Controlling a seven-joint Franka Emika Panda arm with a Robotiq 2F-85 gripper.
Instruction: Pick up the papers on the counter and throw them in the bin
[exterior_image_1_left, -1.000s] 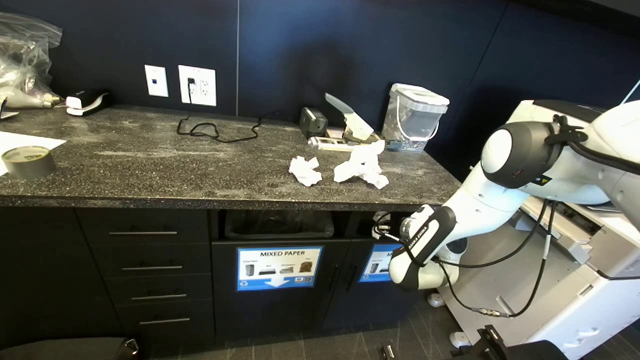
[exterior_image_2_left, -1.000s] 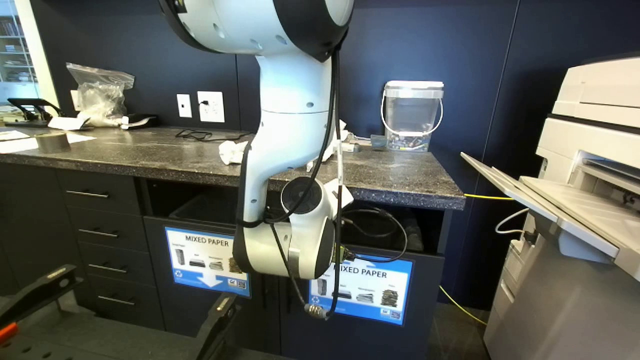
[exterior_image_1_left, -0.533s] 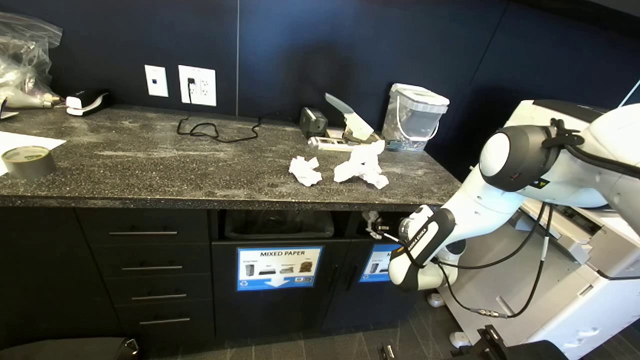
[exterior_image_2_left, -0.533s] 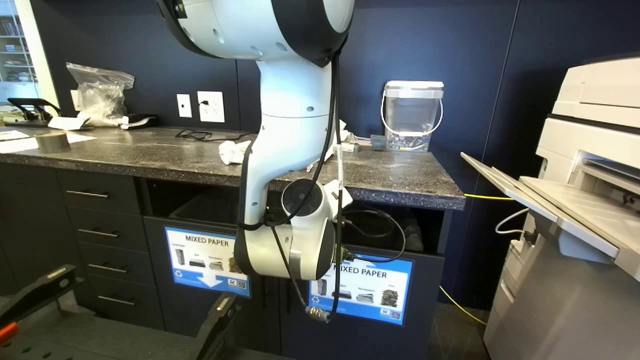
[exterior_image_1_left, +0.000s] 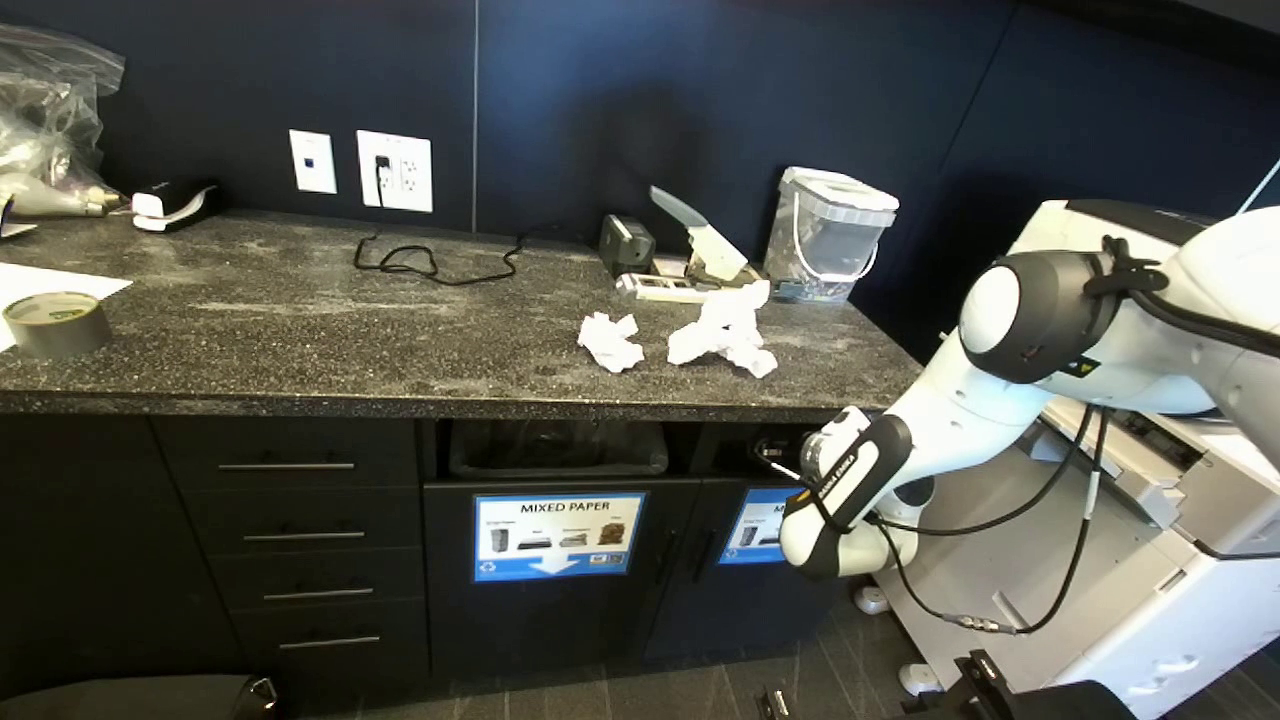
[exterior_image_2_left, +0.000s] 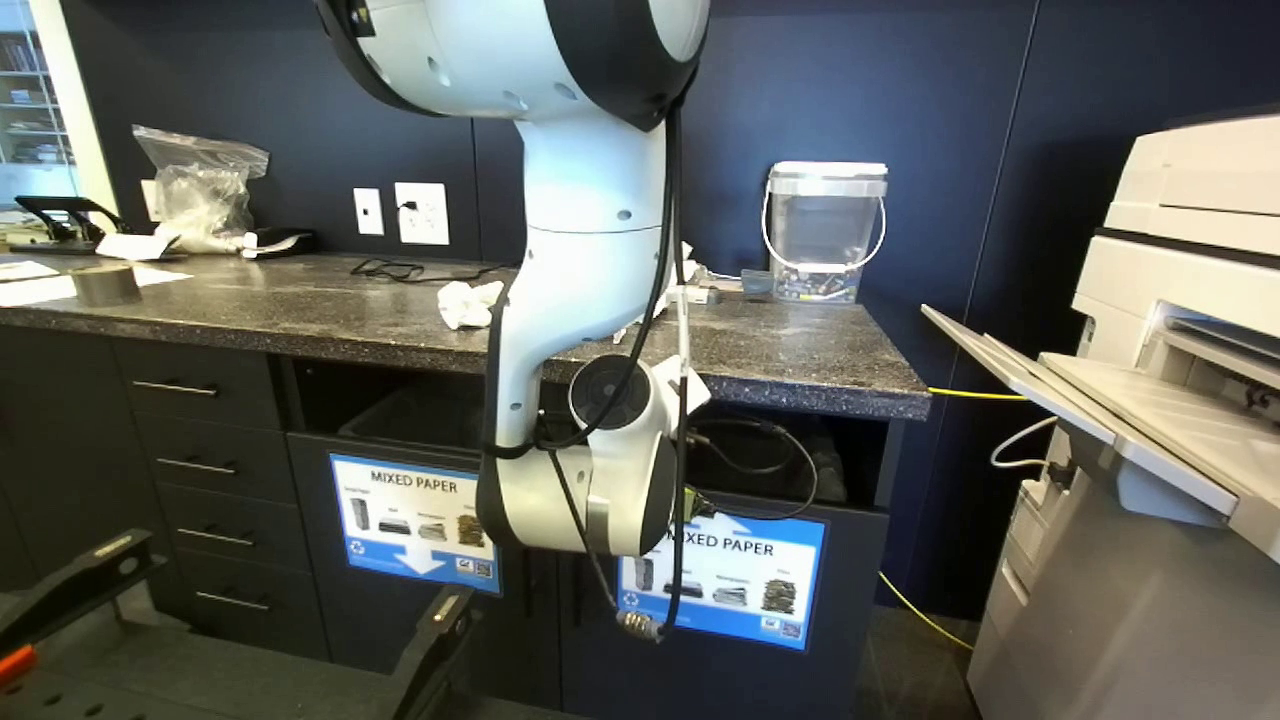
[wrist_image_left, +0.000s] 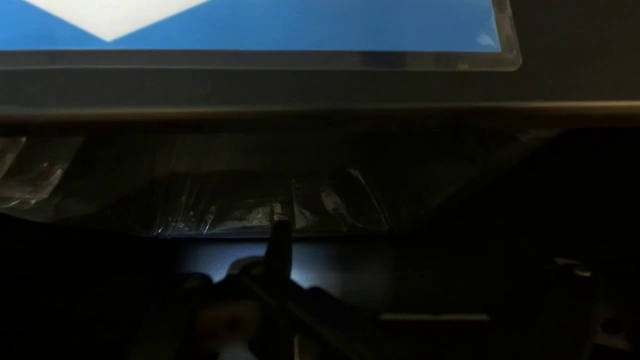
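Jaws were released: in the wrist view, their dark shapes stood parted along the lower edge, poorly lit. I held them below the top of the table (exterior_image_1_left: 300, 350), at the cabinet slot (exterior_image_2_left: 862, 455) nearer the printer (exterior_image_2_left: 1165, 255); clear plastic (wrist_image_left: 332, 205) crossed the wrist view ahead of them. One paper (exterior_image_1_left: 610, 342) lay on the table by itself. A clump of papers (exterior_image_1_left: 722, 335) lay just beside it, near the pail (exterior_image_1_left: 830, 240). In an exterior view, my arm (exterior_image_2_left: 595, 185) partly hid this clump. A bin (exterior_image_1_left: 560, 470) stood under the table, its rim visible above a sign (exterior_image_1_left: 560, 537). Contents of the plastic were too dark to tell.
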